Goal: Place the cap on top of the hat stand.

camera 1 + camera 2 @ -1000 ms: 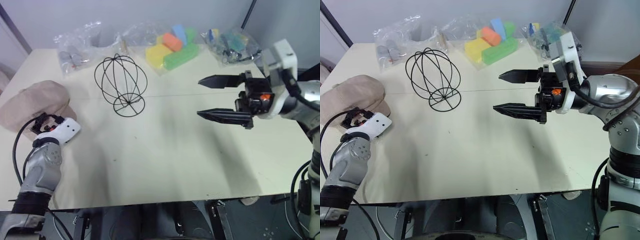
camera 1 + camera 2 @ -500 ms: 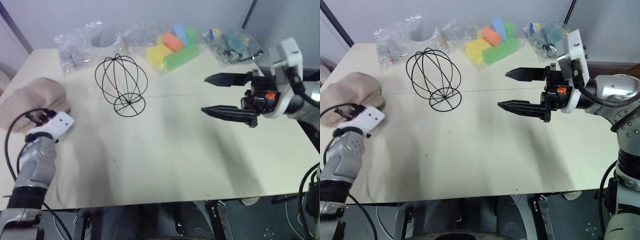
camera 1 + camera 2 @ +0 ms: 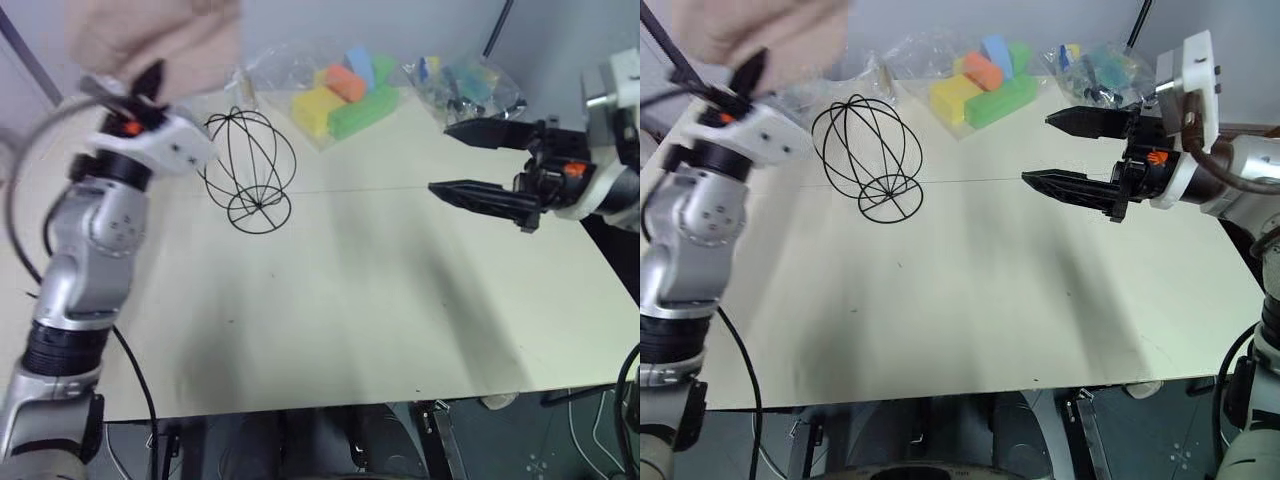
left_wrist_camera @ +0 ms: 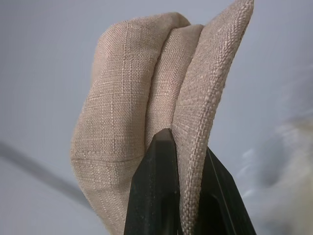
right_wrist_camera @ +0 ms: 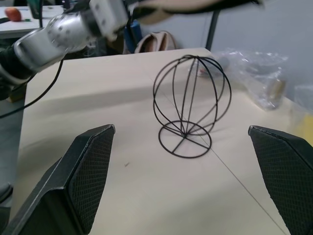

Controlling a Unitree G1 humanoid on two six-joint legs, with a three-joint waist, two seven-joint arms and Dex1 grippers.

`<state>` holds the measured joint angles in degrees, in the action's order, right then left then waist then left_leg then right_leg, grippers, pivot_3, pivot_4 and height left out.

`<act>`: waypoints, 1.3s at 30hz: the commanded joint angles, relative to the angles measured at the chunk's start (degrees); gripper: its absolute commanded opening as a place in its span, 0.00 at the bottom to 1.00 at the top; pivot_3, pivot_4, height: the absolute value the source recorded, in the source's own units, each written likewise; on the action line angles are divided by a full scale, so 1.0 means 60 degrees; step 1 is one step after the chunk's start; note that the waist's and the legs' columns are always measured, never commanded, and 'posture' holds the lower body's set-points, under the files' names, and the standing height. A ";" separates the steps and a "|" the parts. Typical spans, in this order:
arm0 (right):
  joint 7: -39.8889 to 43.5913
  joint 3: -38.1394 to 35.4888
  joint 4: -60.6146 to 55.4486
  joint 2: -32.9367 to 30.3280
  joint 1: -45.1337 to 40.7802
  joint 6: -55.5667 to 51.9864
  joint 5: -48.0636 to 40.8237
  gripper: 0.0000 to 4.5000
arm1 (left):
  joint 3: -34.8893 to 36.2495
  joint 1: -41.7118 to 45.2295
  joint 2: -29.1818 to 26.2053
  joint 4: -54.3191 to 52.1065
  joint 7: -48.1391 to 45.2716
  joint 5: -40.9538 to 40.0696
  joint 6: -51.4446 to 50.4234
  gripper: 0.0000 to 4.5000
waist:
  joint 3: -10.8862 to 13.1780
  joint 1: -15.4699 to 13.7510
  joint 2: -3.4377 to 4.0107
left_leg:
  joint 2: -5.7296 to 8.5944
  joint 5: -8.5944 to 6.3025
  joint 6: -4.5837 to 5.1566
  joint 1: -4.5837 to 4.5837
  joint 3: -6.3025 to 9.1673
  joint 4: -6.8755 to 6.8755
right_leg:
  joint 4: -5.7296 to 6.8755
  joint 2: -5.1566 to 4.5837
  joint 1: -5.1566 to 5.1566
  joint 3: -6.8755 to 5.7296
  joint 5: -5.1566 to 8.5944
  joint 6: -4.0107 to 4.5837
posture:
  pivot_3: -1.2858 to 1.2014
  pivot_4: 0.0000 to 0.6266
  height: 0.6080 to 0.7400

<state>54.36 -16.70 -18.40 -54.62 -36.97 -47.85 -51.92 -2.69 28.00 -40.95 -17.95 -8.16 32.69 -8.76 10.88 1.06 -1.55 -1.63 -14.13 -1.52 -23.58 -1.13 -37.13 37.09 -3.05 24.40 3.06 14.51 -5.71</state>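
Now the left gripper [image 4: 182, 196], clamped on the cap [image 4: 146, 103], has lifted it off the tabletop's [image 3: 330, 300] left edge; hat stand [image 3: 247, 170] near the far edge stays bare. Right gripper [image 3: 487, 163] hangs open.

This looks like a robot test lab rather than a home. A plain cream table [image 3: 350, 300] stands before a bare grey wall [image 3: 420, 25]. Clear plastic bags [image 3: 465, 90] of small parts and bright foam blocks [image 3: 345, 95] lie along its far edge. In the right wrist view, another worktable [image 5: 29, 14] stands behind, with loose cables.
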 commanded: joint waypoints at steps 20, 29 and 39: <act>-0.0269 0.0598 0.0037 0.0437 0.0018 0.0446 0.0476 1.00 | -0.2160 -0.2710 0.0915 -0.0294 -0.1609 0.3268 0.0849 0.01 | -0.0002 -0.0118 0.0003 | -0.0025 -0.0004 0.0008 0.0005 0.0007 -0.0014 | 0.0001 0.0032 -0.0011 0.0009 0.0002 0.0005 | 0.52 0.24 1.00; -0.0013 0.0666 0.0098 0.0298 0.0194 0.0637 0.0886 1.00 | -0.1491 -0.3380 0.1415 -0.0846 -0.1603 0.3133 0.0582 1.00 | -0.0002 -0.0062 0.0003 | -0.0030 -0.0004 0.0010 0.0008 0.0009 -0.0008 | 0.0001 0.0034 -0.0010 0.0009 0.0002 0.0005 | 0.52 0.24 1.00; 0.0589 0.0907 0.0905 0.0259 0.0134 0.1085 0.1507 1.00 | 0.2408 -0.6226 0.1726 -0.3899 -0.2808 -0.3921 0.2001 1.00 | -0.0003 -0.0025 0.0004 | -0.0058 -0.0007 0.0014 0.0014 0.0003 0.0001 | -0.0001 0.0010 -0.0009 0.0008 0.0003 0.0007 | 0.52 0.24 1.00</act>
<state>56.96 -10.67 -13.53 -52.40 -35.30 -42.90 -43.49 6.22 -8.82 -30.69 -36.52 -22.09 20.09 2.77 10.86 0.91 -1.53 -1.99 -14.18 -1.44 -23.49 -1.12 -37.13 37.09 -3.03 24.34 3.10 14.54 -5.65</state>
